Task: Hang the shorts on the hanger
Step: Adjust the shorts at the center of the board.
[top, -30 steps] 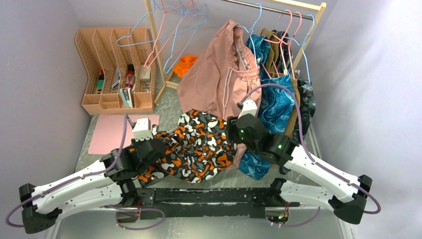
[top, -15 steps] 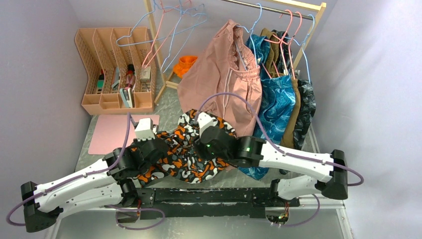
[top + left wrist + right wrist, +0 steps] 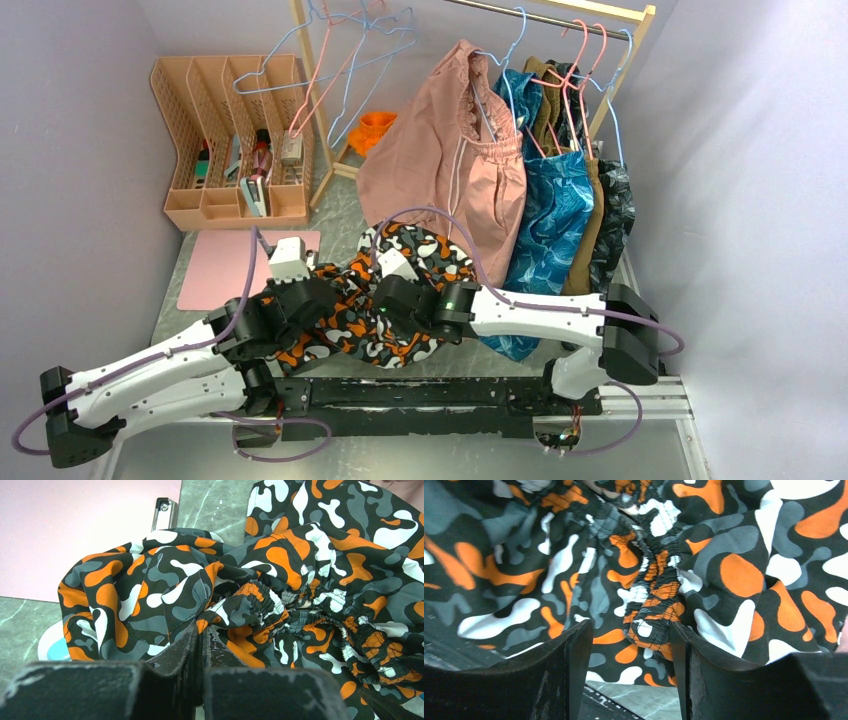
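Shorts (image 3: 310, 555) pinched in left end effector (image 3: 200, 632); right end effector (image 3: 629, 630) spread astride them.

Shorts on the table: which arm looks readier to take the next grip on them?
Probably the right. The right gripper stands open around the waistband of the shorts, while the left gripper is shut on their fabric.

Illumination is bright, diffuse and even from above, casting only soft-edged shadows on the tabletop (image 3: 340, 210); the overhead view is sharp throughout. In both wrist views the jaws read dark, underexposed and slightly soft at the bottom edge. The shorts (image 3: 310, 555) just ahead of the jaws are well lit and crisply focused, dimming to shade in folds left of the right-arm jaws.
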Motion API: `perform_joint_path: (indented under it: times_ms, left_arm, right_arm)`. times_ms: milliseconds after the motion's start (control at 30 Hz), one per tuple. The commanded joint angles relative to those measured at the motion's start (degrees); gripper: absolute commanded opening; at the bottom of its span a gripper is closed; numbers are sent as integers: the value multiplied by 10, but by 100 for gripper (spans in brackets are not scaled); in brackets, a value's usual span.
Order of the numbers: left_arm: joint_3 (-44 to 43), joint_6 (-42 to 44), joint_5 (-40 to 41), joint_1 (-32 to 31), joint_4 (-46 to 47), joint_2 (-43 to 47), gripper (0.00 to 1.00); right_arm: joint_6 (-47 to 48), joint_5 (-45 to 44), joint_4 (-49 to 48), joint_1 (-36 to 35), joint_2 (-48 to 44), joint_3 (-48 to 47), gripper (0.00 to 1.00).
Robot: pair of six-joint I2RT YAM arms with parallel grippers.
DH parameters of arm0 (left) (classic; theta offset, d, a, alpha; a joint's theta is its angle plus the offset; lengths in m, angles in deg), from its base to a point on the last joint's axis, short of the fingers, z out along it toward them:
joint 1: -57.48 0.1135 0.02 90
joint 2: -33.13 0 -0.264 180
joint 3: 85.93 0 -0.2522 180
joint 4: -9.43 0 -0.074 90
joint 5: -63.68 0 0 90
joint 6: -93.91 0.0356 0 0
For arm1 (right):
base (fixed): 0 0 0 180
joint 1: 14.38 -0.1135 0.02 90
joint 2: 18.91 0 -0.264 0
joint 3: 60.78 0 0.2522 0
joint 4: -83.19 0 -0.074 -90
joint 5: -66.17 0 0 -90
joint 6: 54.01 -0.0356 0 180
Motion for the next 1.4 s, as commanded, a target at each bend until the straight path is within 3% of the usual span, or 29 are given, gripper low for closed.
perform_joint_path:
  times_ms: [0,200,333,600,700,800,900,1000,1100,1167,1267,1367]
  left_arm:
    - [-6,-8,0,1,11,5,7]
    - [-5,-12,1,1,5,17,7]
    - [-9,-14,4,1,-2,20,7]
    - [-17,-21,8,1,-17,28,7]
    - [-21,-21,8,1,-24,34,7]
    - [-26,-16,8,1,-26,41,7]
    - [-54,36,40,1,6,51,7]
    - [-110,138,67,3,79,53,7]
    - [-170,289,66,8,176,42,7]
    - [-201,343,51,13,211,22,7]
    - [-206,368,-8,48,220,-21,7]
    - [-168,331,-153,139,229,-54,7]
  right_arm:
    - [-24,-85,34,-2,25,7,62]
    - [-45,-142,66,-2,57,9,62]
    - [-56,-173,85,-2,63,11,55]
    - [-63,-208,120,2,56,10,23]
    - [-60,-210,124,13,44,12,1]
    - [-42,-183,100,37,3,6,0]
    - [17,-80,24,79,-73,-28,0]
    - [59,21,-54,117,-124,-93,0]
    - [78,34,-105,121,-153,-152,0]
    - [80,13,-119,121,-163,-173,0]
    - [80,-21,-145,123,-180,-146,0]
    - [62,-32,-134,132,-184,-113,0]
